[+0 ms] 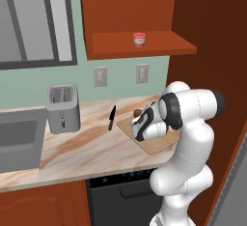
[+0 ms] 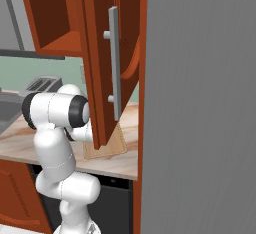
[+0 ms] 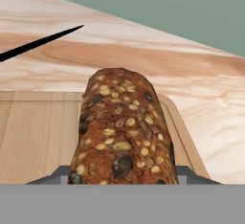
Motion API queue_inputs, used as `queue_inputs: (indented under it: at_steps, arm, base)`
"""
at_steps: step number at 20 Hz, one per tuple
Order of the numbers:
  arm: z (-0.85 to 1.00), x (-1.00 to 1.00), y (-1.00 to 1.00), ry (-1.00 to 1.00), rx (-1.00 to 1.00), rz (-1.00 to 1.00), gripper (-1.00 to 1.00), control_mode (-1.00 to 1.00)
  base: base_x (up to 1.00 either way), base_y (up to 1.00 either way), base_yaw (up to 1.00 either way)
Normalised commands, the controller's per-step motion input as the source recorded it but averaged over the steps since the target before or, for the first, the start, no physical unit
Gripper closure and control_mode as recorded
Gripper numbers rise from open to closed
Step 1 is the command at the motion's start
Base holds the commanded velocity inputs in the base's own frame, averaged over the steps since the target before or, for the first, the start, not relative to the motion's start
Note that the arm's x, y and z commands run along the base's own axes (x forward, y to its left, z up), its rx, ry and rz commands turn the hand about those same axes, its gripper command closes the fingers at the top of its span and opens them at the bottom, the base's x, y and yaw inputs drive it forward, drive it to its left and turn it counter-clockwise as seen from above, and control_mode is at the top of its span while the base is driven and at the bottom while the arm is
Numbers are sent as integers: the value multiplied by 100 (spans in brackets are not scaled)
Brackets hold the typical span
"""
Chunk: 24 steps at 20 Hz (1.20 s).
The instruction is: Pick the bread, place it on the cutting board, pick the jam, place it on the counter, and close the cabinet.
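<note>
The gripper point(image 3: 123, 182) pinches the bread point(image 3: 123, 132) between its fingers, low over the cutting board point(image 3: 38, 137) beneath it, ready for setting down; the jam point(image 1: 139, 39) waits far above on the cabinet point(image 1: 140, 46) shelf.

Place: a rendered home kitchen.
Signs: marble-patterned tabletop point(image 1: 82, 148), toaster point(image 1: 63, 107), sink point(image 1: 17, 140), knife point(image 1: 112, 117), cutting board point(image 1: 157, 145), reddish-brown wall cabinet point(image 1: 140, 17), wall sockets point(image 1: 100, 77).

Glossy white arm point(image 1: 193, 138), dark joints
</note>
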Motion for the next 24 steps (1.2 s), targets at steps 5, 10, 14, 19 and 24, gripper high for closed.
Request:
queue_inputs:
  at_steps: [5,10,14,19,24]
  arm:
    - [-10,0,0,0,0,0,100,-100]
    - [0,2,0,2,0,0,100,-100]
    - [0,0,0,0,0,0,-100,-100]
    - [0,0,0,0,0,0,-100,-100]
    - [0,0,0,0,0,0,-100,-100]
  base:
    - [0,0,0]
    - [0,0,0]
    - [0,0,0]
    - [0,0,0]
    - [0,0,0]
